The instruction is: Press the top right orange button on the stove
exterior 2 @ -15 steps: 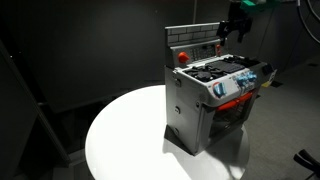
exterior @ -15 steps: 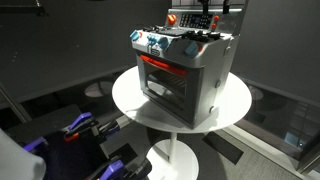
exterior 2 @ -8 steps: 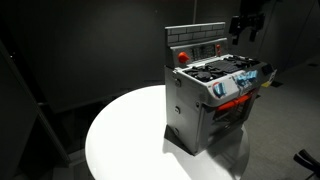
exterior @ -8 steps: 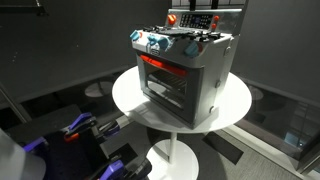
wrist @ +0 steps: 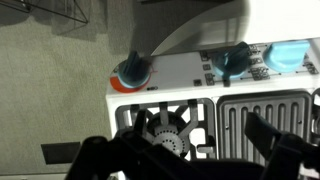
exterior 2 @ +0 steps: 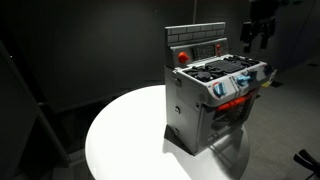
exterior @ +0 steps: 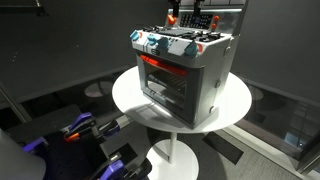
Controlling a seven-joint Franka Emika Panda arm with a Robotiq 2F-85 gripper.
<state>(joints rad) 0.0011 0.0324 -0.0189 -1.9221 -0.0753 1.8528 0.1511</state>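
Orange button (wrist: 132, 72) beyond dim, cropped claw (wrist: 185, 150)

The toy stove (exterior: 200, 75) has a grey body in both exterior views (exterior 2: 185, 110); its oven door handle (exterior: 160, 66) is orange-red; the front knobs (exterior: 158, 42) are blue and white. The back panel (exterior 2: 196, 38) carries a grey brick pattern; the orange button (exterior 2: 182, 57) on it reads red-orange, and in the wrist view (wrist: 132, 71) a blue-grey knob sits on an orange base against white. There, 3 knobs show: 1 blue-grey knob; 1 teal knob (wrist: 233, 61); 1 lighter blue knob (wrist: 285, 55). The burner grate (wrist: 165, 125) is black; the round table (exterior: 125, 95) is white (exterior 2: 120, 140); the gripper (exterior 2: 257, 30) is black; the floor (wrist: 50, 90) is mottled grey-beige.
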